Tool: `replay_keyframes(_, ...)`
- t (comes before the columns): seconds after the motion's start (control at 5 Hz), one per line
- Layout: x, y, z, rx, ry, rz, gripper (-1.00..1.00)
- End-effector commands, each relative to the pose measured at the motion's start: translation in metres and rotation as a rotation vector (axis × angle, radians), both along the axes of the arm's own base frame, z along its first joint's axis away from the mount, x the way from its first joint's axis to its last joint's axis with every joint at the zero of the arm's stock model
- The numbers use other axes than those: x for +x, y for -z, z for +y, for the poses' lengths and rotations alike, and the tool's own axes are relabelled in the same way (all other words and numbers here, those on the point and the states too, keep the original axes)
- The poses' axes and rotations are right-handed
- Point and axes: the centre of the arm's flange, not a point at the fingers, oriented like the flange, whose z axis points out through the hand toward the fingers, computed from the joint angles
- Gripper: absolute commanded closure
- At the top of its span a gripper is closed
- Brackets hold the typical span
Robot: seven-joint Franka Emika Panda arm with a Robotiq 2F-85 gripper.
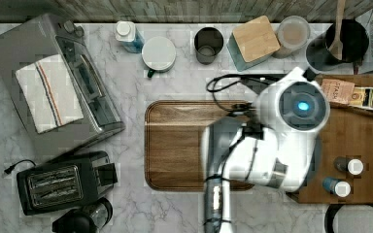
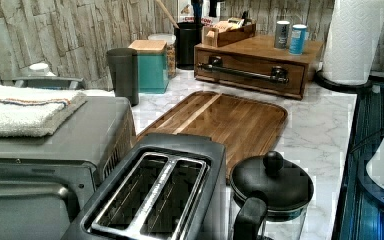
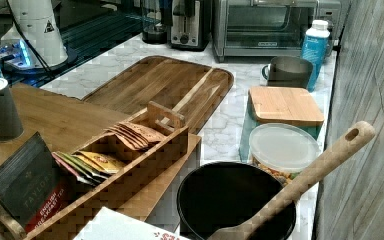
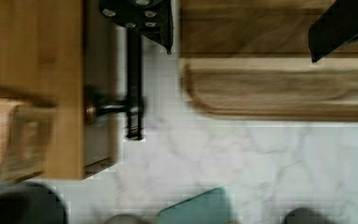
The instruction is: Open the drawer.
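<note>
The drawer [image 2: 250,80] is a light-brown wooden front in a low box at the back of the counter in the left view, with a long black bar handle [image 2: 245,74] on two mounts. It looks shut flush with the box. In the wrist view the handle [image 4: 133,84] runs along the drawer front [image 4: 98,60]. My gripper [image 4: 240,28] hangs open above it, one dark finger [image 4: 142,16] over the bar and the other over the cutting board. The white arm [image 1: 272,141] hides the drawer front in the top view.
A dark wooden cutting board [image 1: 179,145] lies beside the drawer box. Two spice shakers [image 1: 349,167] and a tea box [image 3: 105,170] stand on the box top. A teal canister [image 1: 252,41], a toaster [image 1: 58,182] and a toaster oven [image 1: 53,82] share the marble counter.
</note>
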Motion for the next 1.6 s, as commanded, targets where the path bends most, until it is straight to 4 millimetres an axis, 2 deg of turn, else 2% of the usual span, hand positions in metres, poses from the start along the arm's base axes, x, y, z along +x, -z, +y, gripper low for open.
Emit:
replay_keyframes(0.2,-0.01,0.022,-0.04,-0.008,0.025,-0.011,-1.0)
replay_keyframes(0.4,-0.013,0.032,-0.03,0.019,0.06,-0.01,-1.0)
replay_keyframes(0.6,-0.014,0.046,-0.032,0.037,0.071,0.016,-1.0)
replay_keyframes(1.0,-0.045,0.087,-0.066,0.038,0.049,-0.022,-1.0)
replay_keyframes(1.4,-0.065,0.117,-0.068,0.055,0.094,-0.042,-1.0)
replay_keyframes(1.6,-0.061,0.133,-0.075,0.037,0.084,-0.041,-1.0)
